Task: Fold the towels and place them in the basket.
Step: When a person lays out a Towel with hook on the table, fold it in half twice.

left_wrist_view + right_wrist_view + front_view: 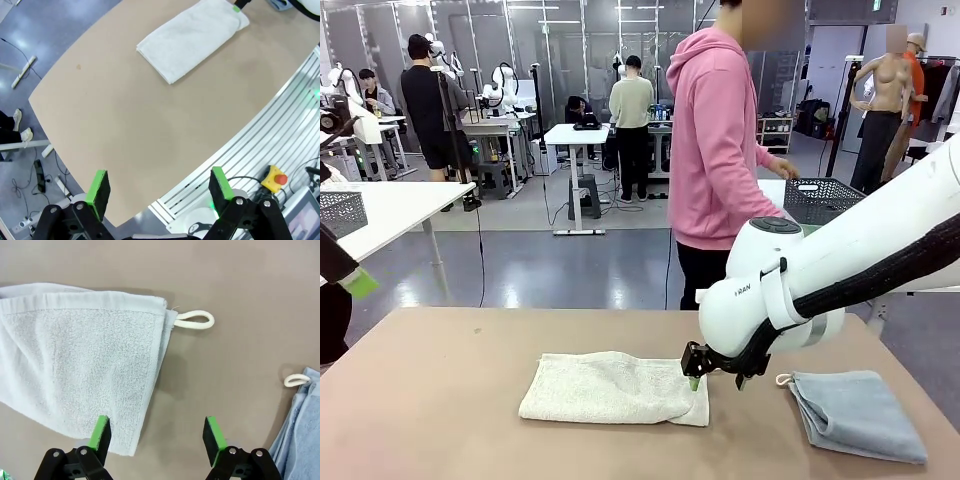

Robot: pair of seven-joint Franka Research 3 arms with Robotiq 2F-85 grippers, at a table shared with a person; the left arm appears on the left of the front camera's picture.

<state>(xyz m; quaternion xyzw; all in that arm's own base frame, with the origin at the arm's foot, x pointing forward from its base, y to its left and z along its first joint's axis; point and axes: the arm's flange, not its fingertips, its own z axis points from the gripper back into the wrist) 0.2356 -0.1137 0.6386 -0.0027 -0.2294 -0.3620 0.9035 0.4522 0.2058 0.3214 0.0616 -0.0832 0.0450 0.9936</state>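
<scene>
The cream-white towel (610,388) lies folded in the middle of the brown table. Its corner loop (195,320) points toward the pale blue-grey towel (860,412), which lies folded at the front right. My right gripper (695,378) hangs open just above the cream towel's right end. In the right wrist view (157,435) one finger is over the cloth and the other over bare table. My left gripper (159,187) is open and holds nothing, high off the table's left side, far from the cream towel (192,37). The dark mesh basket (823,197) stands behind the table by the person's hand.
A person in a pink hoodie (715,150) stands at the far side of the table. The blue-grey towel (300,425) shows its own loop (296,380). A second mesh basket (340,212) sits on a white table at far left. The table's left third (430,380) is bare.
</scene>
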